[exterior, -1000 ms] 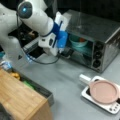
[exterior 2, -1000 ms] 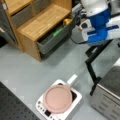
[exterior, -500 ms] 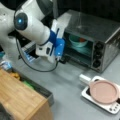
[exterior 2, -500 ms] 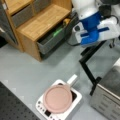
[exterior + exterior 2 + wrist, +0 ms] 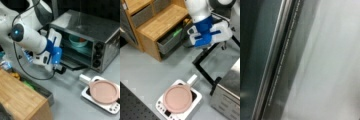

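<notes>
— Where's the gripper [image 5: 58,68] now?

— Low at the front of the toaster oven [image 5: 86,37], right by the open door [image 5: 72,64] and its dark handle [image 5: 203,67]. Whether the fingers are spread or pinched, I cannot tell.

— Anything inside?

— A teal bowl [image 5: 77,40] sits on the oven rack.

— And nearby?

— A pink pan [image 5: 103,91] rests on a small white cooker [image 5: 110,108] on the grey bench, near the oven's front corner. The wooden cabinet [image 5: 157,25] stands well apart.

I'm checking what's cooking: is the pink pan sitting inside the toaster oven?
No: in a front view the pink pan rests on the white hotplate on the table, outside the toaster oven, which holds a teal bowl.
</notes>
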{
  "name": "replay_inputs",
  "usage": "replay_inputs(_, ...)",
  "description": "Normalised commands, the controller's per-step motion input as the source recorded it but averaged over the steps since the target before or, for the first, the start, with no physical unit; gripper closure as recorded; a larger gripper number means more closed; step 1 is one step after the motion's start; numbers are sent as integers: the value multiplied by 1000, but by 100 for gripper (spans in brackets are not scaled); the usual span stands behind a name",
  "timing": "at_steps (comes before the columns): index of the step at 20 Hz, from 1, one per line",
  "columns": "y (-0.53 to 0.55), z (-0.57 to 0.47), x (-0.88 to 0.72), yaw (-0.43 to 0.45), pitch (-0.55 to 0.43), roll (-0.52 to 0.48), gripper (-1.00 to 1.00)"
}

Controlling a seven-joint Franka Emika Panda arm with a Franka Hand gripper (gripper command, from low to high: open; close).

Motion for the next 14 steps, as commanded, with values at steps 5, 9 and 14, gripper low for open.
replay_inputs(5,-226,-140,31,40,-101,-11,-100)
replay_inputs(9,-256,-142,-4,-24,-83,-308,-100)
replay_inputs(14,-134,-103,-31,-48,-53,-373,-100)
